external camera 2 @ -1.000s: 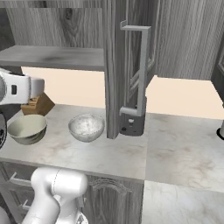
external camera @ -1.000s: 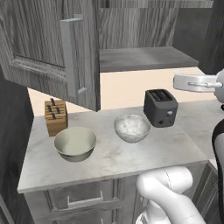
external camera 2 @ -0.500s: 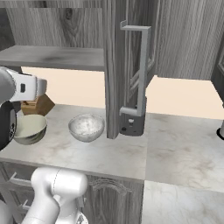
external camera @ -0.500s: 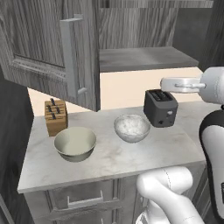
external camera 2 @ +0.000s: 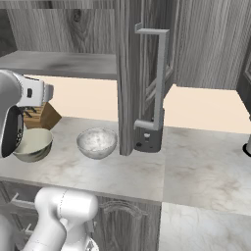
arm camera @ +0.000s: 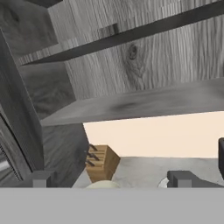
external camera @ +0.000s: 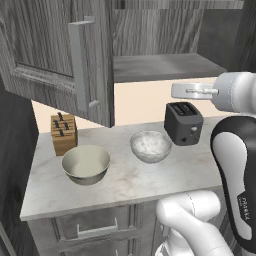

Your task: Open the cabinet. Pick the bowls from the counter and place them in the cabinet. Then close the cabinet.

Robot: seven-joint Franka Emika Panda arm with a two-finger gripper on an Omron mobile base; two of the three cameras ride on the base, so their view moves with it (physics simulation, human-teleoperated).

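fingers spread wide, gripping nothing

fingers (arm camera: 109,179) are standing fully apart with nothing between them, hanging in the air before the open cabinet (external camera: 160,67) and its grey shelf (arm camera: 144,103). two bowls are sitting on the surface (external camera: 125,182), well apart: one beige-olive bowl (external camera: 86,164) near one knife block (external camera: 63,133), one marbled bowl (external camera: 151,146) beside one black toaster (external camera: 183,123).
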